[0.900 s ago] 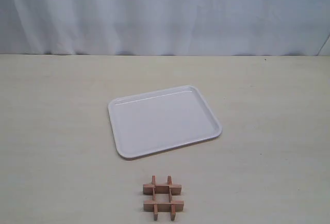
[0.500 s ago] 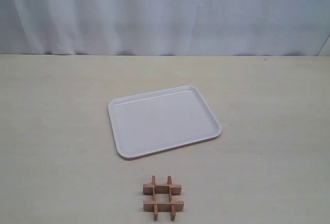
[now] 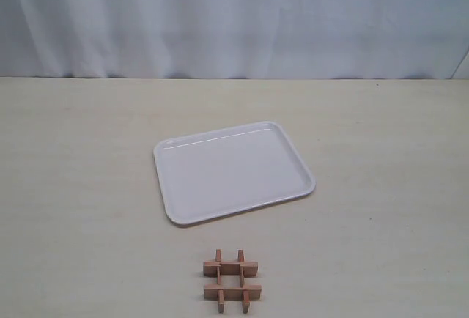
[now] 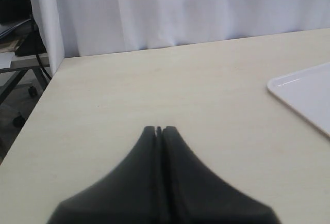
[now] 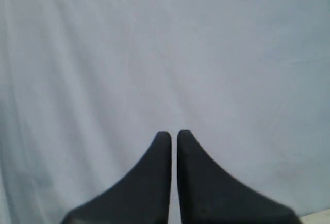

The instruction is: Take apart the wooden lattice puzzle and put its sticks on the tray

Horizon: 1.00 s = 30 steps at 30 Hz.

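The wooden lattice puzzle (image 3: 231, 280) lies whole on the table near the front edge, its four reddish-brown sticks still interlocked in a "#". Behind it rests the white tray (image 3: 233, 171), with nothing on it; one corner of the tray (image 4: 304, 92) also shows in the left wrist view. Neither arm appears in the exterior view. My left gripper (image 4: 159, 129) is shut and hovers over bare table, holding nothing. My right gripper (image 5: 174, 133) faces the white curtain, its jaws nearly touching with only a thin slit between them, nothing held.
A white curtain (image 3: 234, 17) hangs behind the pale table (image 3: 80, 186). In the left wrist view the table's side edge (image 4: 31, 115) drops off to a floor with dark stands and cables (image 4: 20, 53).
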Each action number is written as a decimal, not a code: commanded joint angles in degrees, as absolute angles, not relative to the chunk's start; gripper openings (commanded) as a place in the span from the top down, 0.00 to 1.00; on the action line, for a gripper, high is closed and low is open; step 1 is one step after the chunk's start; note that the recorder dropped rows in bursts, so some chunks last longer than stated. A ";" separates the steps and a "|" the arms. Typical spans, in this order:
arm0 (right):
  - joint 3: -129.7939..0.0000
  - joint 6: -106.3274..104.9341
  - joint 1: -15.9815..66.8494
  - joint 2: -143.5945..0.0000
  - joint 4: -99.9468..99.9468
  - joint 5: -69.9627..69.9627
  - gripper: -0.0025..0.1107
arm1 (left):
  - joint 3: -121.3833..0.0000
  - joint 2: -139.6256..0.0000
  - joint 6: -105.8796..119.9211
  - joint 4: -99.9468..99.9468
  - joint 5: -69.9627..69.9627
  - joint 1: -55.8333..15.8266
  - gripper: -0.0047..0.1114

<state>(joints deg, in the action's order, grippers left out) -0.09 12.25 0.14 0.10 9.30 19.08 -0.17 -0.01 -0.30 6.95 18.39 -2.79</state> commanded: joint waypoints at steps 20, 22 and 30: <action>-36.96 26.82 3.20 -47.87 -18.76 -16.33 0.94 | 0.00 0.00 -0.77 6.98 17.61 -3.19 0.96; -45.61 19.91 8.76 -60.69 -18.49 -27.39 0.94 | 0.00 0.00 -0.77 6.98 17.61 -3.19 0.96; -54.67 4.81 22.44 -82.47 -15.98 -37.40 0.94 | 0.00 0.00 -0.77 6.88 17.61 -3.19 0.96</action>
